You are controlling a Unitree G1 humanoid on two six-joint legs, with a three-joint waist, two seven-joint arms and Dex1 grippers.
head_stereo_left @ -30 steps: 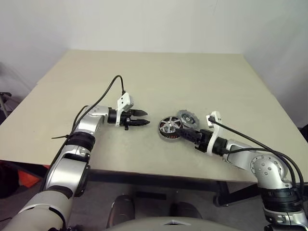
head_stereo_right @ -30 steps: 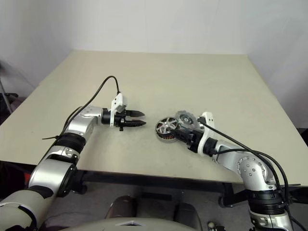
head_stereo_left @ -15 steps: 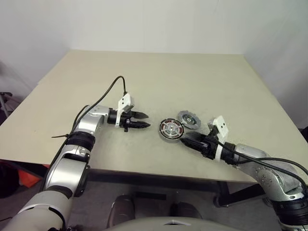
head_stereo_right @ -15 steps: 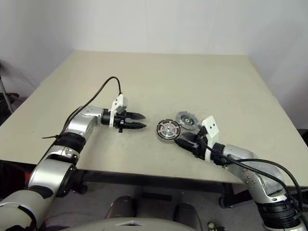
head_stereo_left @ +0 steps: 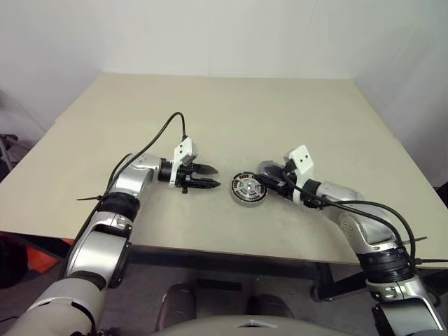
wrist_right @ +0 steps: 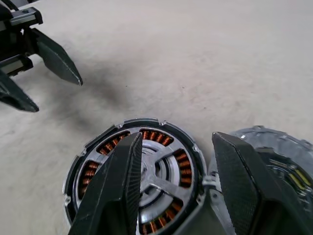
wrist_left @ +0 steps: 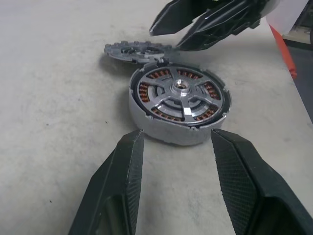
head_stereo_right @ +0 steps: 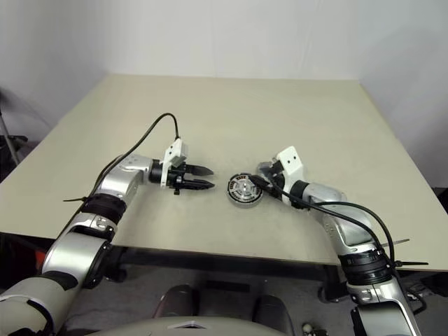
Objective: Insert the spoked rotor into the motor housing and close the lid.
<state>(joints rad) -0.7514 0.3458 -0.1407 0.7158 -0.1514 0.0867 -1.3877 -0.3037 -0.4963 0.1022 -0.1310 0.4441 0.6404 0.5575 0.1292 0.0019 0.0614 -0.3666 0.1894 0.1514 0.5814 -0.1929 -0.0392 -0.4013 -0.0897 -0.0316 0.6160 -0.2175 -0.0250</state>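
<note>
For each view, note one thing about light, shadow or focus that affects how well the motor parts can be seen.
Head views: even, soft light, table without glare, parts small. Left wrist view: motor housing sharp, copper windings clear; left gripper fingers close and soft-edged. Right wrist view: a dark soft shadow on the table by the left gripper; lid partly hidden by a finger of the right gripper.

No readable text

No letters, numbers, labels or brand marks can be made out on anything in these views.
</note>
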